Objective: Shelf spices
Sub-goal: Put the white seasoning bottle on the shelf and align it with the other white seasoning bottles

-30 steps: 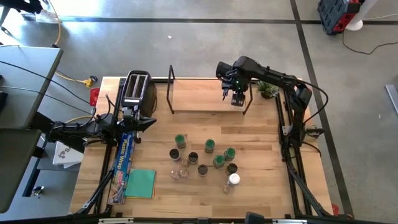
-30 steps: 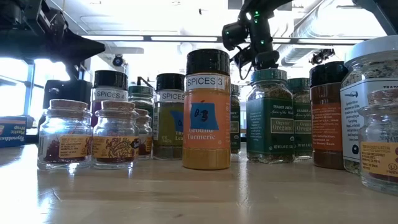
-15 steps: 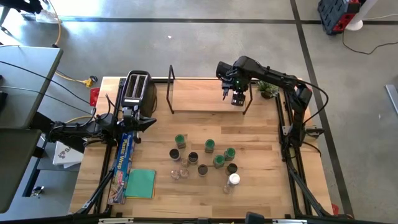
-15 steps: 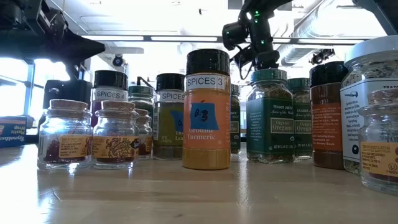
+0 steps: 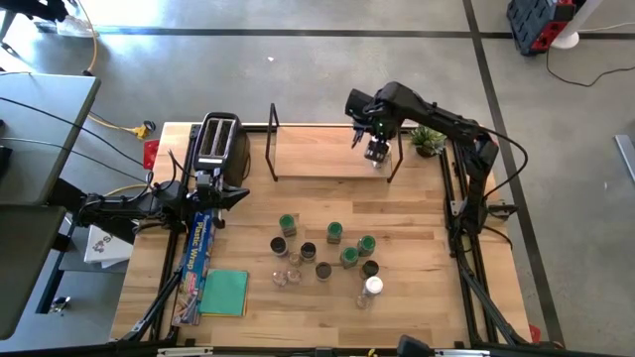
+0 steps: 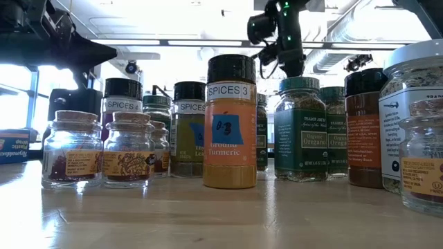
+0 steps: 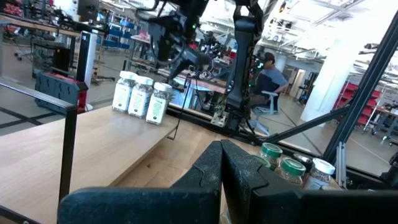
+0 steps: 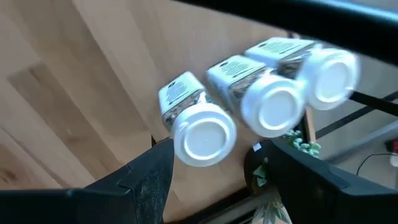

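1. shelf (image 5: pixel 327 159) stands at the counter's (image 5: pixel 417 307) far side, with three white-lidded jars (image 8: pixel 261 99) in a row at its right end.
2. right gripper (image 5: pixel 374 151) hovers above those jars, fingers (image 8: pixel 143 180) spread, holding nothing.
3. left gripper (image 5: pixel 241 195) rests beside the toaster (image 5: pixel 216 144), fingers pressed together.
4. loose spices (image 5: pixel 327 256) cluster mid-counter.

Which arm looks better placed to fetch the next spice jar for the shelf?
Probably the right. Its open right gripper hangs above three white-lidded jars on the shelf, empty and free to swing to the jars on the table. The shut left gripper waits by the toaster.
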`<state>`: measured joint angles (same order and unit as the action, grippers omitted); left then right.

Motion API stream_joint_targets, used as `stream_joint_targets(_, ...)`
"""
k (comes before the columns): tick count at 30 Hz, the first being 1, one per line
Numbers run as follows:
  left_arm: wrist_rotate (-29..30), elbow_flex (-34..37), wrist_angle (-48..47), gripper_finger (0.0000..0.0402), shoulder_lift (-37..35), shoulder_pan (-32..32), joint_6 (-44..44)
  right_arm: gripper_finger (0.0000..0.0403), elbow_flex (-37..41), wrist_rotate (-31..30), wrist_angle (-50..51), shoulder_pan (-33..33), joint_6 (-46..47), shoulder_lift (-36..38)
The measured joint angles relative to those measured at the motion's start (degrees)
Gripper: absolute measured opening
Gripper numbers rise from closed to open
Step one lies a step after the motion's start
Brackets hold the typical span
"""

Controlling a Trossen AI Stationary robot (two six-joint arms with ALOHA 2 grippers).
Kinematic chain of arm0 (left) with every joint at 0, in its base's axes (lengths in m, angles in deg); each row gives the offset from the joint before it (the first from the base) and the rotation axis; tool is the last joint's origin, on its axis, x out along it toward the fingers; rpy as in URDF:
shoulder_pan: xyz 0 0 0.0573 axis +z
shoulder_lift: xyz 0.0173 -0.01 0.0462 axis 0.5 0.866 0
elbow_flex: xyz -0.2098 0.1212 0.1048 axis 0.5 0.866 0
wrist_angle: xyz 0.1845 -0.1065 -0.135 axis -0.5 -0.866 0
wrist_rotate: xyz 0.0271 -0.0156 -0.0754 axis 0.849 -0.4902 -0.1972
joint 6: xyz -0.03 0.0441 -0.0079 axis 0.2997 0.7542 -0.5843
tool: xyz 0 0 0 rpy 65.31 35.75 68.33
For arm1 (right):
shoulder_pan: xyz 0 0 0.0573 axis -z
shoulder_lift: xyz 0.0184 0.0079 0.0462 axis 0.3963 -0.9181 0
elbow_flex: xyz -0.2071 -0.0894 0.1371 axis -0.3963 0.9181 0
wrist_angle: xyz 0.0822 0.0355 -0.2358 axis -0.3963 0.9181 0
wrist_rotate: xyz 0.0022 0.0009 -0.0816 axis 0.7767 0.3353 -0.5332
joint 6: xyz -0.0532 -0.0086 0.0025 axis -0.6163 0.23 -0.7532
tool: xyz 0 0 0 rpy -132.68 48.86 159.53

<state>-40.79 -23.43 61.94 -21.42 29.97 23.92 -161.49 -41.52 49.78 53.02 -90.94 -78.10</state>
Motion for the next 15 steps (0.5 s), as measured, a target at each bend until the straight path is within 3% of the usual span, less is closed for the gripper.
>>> stream_joint_targets(3,0.0,0.0,0.0,0.0000,0.0,0.0,0.0,0.0252,-2.9,1.6,1.1,0.0,0.9,0.1)
stream_joint_targets(9,0.0,0.0,0.0,0.0000,0.0,0.0,0.0,0.0232,-2.5,21.7,0.1,-1.8,-9.1,1.8)
stream_joint_targets(12,0.0,0.0,-0.1,0.0000,0.0,0.0,0.0,0.0191,0.7,24.1,0.1,-3.4,-12.4,1.7)
stream_joint_targets(15,0.0,0.0,-0.1,0.0000,0.0,0.0,0.0,0.0134,5.1,22.5,-1.6,-4.3,-12.2,1.7)
